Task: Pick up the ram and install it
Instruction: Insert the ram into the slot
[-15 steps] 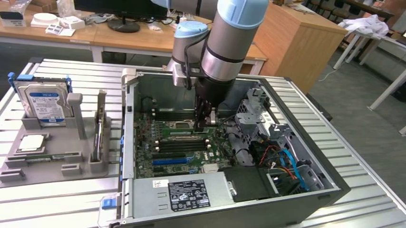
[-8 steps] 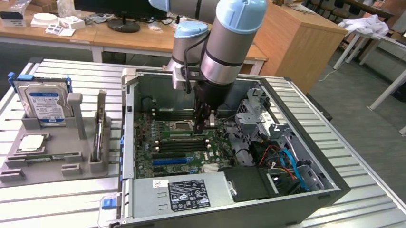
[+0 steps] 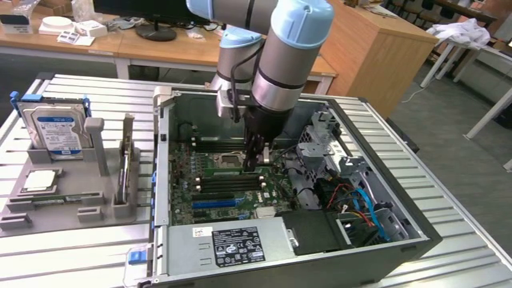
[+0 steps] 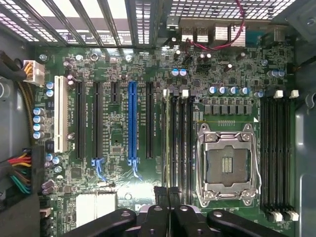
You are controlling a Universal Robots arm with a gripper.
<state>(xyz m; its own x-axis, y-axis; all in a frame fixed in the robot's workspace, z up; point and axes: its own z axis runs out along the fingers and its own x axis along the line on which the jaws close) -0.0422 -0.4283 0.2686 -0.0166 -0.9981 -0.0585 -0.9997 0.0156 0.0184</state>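
Note:
The ram [image 3: 228,171] is held on edge by my gripper just above the memory slots of the motherboard [image 3: 210,201] inside the open computer case, beside the processor socket [image 3: 229,159]. In the wrist view the ram [image 4: 167,143] shows edge-on as a thin pale line between white latches. My gripper [image 3: 258,163] reaches down into the case at the middle part of the stick. Its fingers are shut together [image 4: 168,191], with the tips pinching that part of the ram.
On the exterior view's left, a grey holder tray [image 3: 72,213] carries a hard drive [image 3: 54,129], a square silver processor [image 3: 40,180] and another green stick standing upright [image 3: 126,165]. Case walls, a drive cage [image 3: 320,141] and coloured cables [image 3: 360,207] surround the board.

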